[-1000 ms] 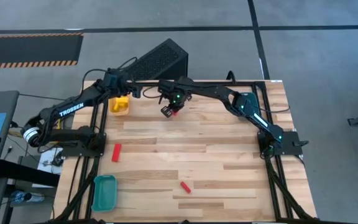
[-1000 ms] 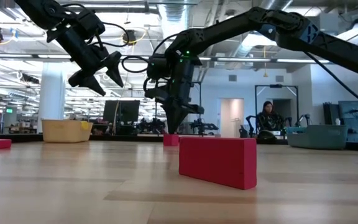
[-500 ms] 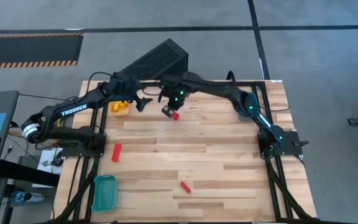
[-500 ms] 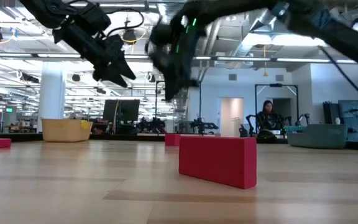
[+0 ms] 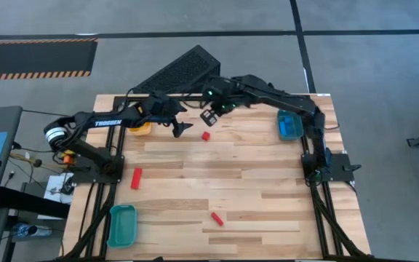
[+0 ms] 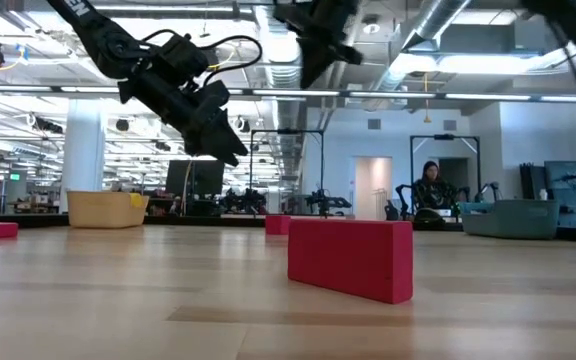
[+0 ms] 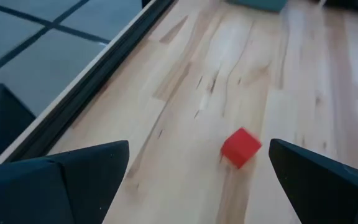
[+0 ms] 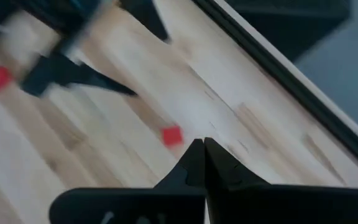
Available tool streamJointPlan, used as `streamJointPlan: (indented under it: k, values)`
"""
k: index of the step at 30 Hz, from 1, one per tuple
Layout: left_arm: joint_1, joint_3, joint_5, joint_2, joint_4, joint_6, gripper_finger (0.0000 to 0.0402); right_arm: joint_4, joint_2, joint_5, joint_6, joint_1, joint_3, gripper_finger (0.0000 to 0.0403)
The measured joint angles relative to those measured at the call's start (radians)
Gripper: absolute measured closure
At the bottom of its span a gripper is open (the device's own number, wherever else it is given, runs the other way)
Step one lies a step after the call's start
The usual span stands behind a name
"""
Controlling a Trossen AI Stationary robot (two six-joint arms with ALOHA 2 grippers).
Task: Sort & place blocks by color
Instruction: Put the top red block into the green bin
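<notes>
at twelve o'clock on the table [image 5: 238,182], a red cube [image 5: 206,136] lies unsorted between the released left gripper [image 5: 182,128] and clenched, empty right gripper [image 5: 211,116], two red bars [image 5: 136,177] loose at nine and six o'clock.

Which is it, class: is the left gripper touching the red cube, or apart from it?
Apart. The left wrist view shows the red cube lying on bare wood between the open fingers of the left gripper, with a clear gap to each.

Wood-plank worktop [image 5: 253,182] carries red cube [image 5: 206,136] just beside left end effector [image 5: 182,128], two red bars [image 5: 136,177] [image 5: 217,218] farther off, yellow tray [image 5: 141,128], two teal trays [image 5: 121,224] [image 5: 289,126].
</notes>
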Motion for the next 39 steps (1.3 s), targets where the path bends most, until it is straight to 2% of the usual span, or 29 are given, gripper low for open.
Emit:
streamJointPlan:
  k: [3,5,7,12,15,17,20,26,32,36,39]
  values:
    - [0.0,0.0,0.018,0.016,0.031,-0.012,0.0026,0.022,-0.084,0.089,0.069,0.02,-0.16,0.0395]
    - [0.0,0.0,0.016,0.016,0.041,-0.015,0.0026,0.106,-0.159,0.101,0.127,0.027,-0.332,0.0396]
    - [0.0,0.0,0.002,0.016,0.046,0.007,0.0026,0.272,-0.243,0.07,0.194,0.033,-0.533,0.0396]
    - [0.0,0.0,-0.025,0.016,0.043,0.073,0.0026,0.817,-0.463,-0.069,0.393,0.068,-1.023,0.0396]
    - [-0.005,0.0,-0.014,0.016,0.048,0.126,0.0026,1.069,-0.577,-0.085,0.496,0.09,-1.228,0.0396]
    - [-0.006,0.0,0.021,0.016,0.051,0.173,0.0026,1.199,-0.65,-0.081,0.522,0.099,-1.318,0.0396]
    - [-0.006,0.002,0.091,0.047,0.092,0.193,0.0026,1.281,-0.744,-0.044,0.536,0.116,-1.387,0.0396]
    - [-0.006,0.09,0.174,0.175,0.087,0.197,0.0026,1.244,-0.872,0.058,0.51,0.151,-1.398,0.0393]
    - [-0.009,0.218,0.262,0.294,-0.049,0.221,0.0026,1.032,-0.969,0.148,0.483,0.173,-1.397,0.0394]
    - [-0.009,0.228,0.263,0.344,-0.077,0.331,0.0026,0.932,-1.004,0.306,0.441,0.196,-1.398,0.0394]
    - [-0.013,0.227,0.266,0.347,-0.137,0.446,0.0026,0.935,-1.0,0.295,0.421,0.178,-1.399,0.0394]
